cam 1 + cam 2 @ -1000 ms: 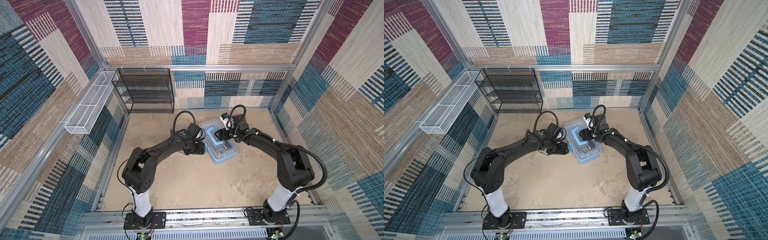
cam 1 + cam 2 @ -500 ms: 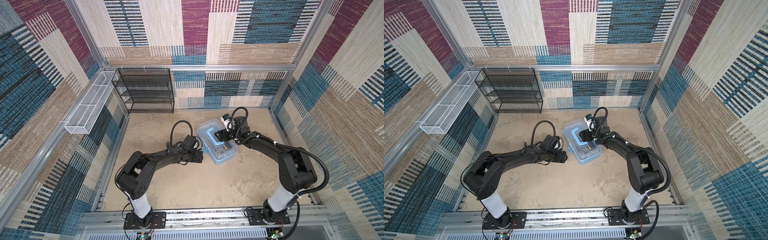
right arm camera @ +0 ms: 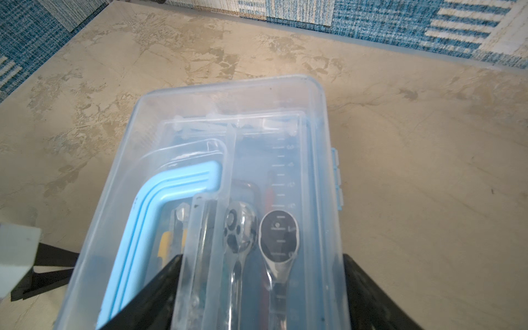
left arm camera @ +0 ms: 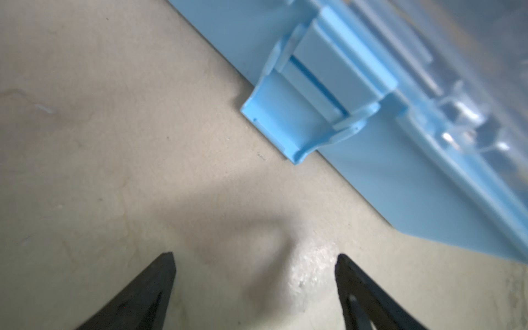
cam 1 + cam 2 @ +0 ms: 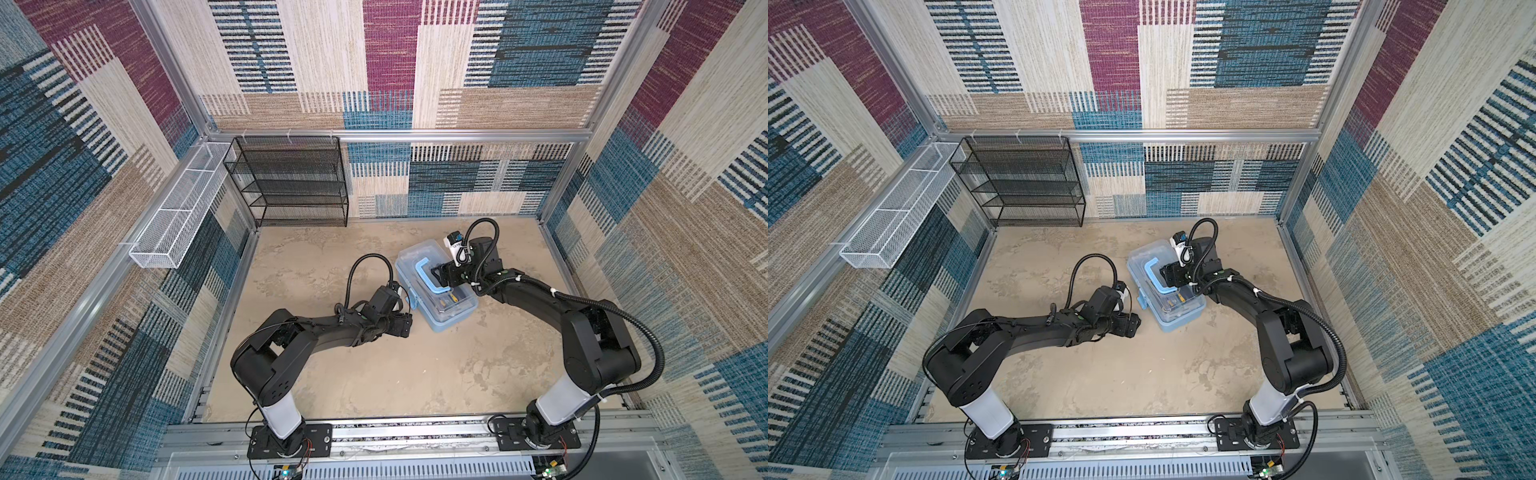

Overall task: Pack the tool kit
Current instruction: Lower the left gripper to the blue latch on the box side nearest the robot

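One light blue toolbox (image 5: 446, 318) stands on the tan table (image 5: 374, 374). It is right of centre, toward the back wall, and set askew to the table's edges in both top views. Its clear lid (image 3: 200, 114) is down over the body, and the blue handle (image 5: 428, 277) sits on the lid.

Through the lid, the right wrist view shows two ratchets side by side. One has a chrome head (image 3: 240, 231) and the other a dark-faced head (image 3: 278, 237). A yellow-handled tool (image 3: 164, 243) lies beneath the handle; its kind cannot be determined.

The blue latch (image 4: 311, 105) is on the side wall facing the left arm, with its lower edge flaring away from the wall. Whether it is fastened cannot be determined.

The right gripper (image 3: 262, 257) is over the lid beside the handle with its jaws spread wide. One finger is above the lid near the handle and the other is past the box's outer edge. Contact with the lid cannot be confirmed, and nothing is seen clasped.

The left gripper (image 4: 254, 257) is low over bare table, just beside the latch side of the box and apart from it. Its jaws are spread with nothing between them.

A black wire-mesh rack (image 5: 291, 183) stands against the back wall at the left. A long white mesh basket (image 5: 178, 220) hangs on the left wall rail. Both are well apart from the toolbox.
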Controlling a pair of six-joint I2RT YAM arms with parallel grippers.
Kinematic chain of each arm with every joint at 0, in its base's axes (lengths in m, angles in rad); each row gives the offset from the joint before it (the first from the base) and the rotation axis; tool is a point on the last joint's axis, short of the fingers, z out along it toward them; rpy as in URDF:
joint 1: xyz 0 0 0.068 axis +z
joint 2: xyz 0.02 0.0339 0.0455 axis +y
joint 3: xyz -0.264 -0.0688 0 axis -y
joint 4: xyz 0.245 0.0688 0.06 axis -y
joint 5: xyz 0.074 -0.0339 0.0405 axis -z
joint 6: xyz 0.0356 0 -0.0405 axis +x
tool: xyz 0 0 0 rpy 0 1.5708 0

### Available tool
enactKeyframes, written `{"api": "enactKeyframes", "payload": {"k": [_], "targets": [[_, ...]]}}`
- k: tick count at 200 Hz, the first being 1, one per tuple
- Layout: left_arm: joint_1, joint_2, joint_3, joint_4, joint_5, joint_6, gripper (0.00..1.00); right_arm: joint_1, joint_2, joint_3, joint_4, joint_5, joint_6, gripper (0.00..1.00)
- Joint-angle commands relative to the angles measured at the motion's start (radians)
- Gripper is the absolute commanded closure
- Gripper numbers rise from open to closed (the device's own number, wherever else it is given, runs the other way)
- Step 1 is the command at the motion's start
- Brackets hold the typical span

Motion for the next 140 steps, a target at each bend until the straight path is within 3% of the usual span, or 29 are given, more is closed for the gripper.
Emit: {"api": "enactKeyframes", "payload": {"k": [1,37,140], "targets": [[-0.018,0.008,-0.015,0.036,-0.054,0.011,0.09,0.001,-0.005,-0.027,-0.208,0.047,0.009,0.20],[-0.061,0.025,-0.013,0.068,-0.137,0.021,0.09,0.001,-0.042,-0.057,-0.198,0.056,0.006,0.20],[-0.153,0.135,-0.065,0.379,-0.310,0.107,0.08,0.000,-0.045,-0.048,-0.205,0.051,0.016,0.20]]}}
